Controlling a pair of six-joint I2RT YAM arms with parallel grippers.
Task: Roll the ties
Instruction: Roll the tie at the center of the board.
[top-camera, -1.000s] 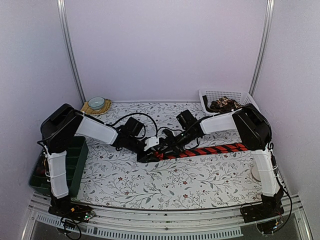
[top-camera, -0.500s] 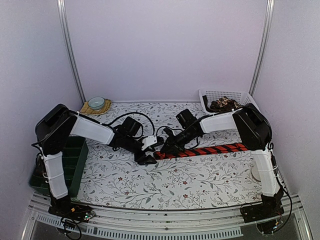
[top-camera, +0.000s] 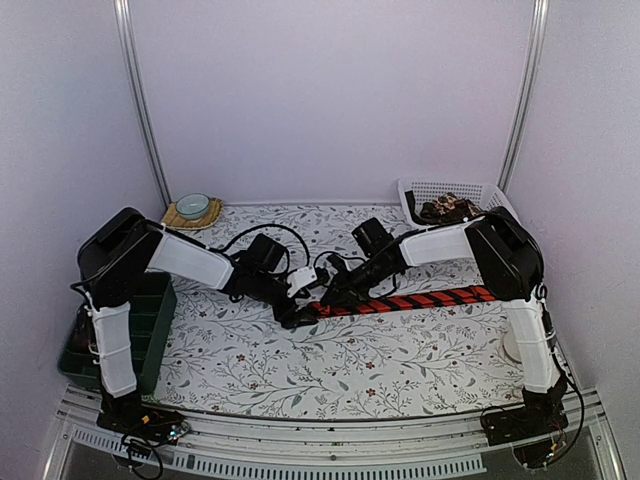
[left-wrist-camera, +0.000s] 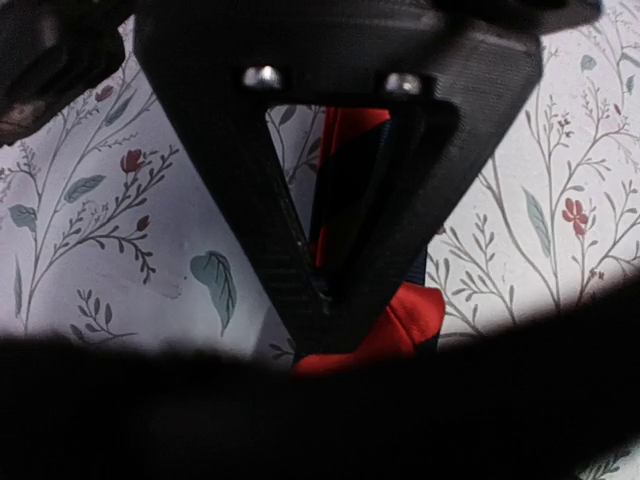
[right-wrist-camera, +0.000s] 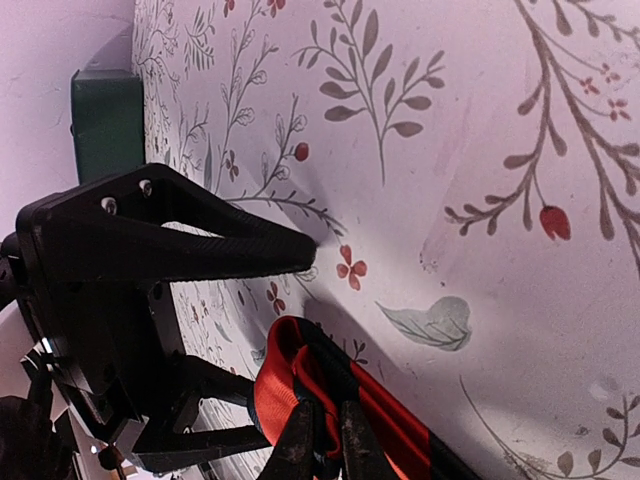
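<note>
Red tie (top-camera: 420, 299) fold pinched by right end effector (right-wrist-camera: 325, 442); left end effector (right-wrist-camera: 288, 345) spread; arms low.

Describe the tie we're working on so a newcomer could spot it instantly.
On the floral tabletop, look right of centre: a long, flat red tie runs leftward to where the left end effector and right end effector meet. Its black diagonal stripes set it apart from the brown-patterned tie in the white basket.
</note>
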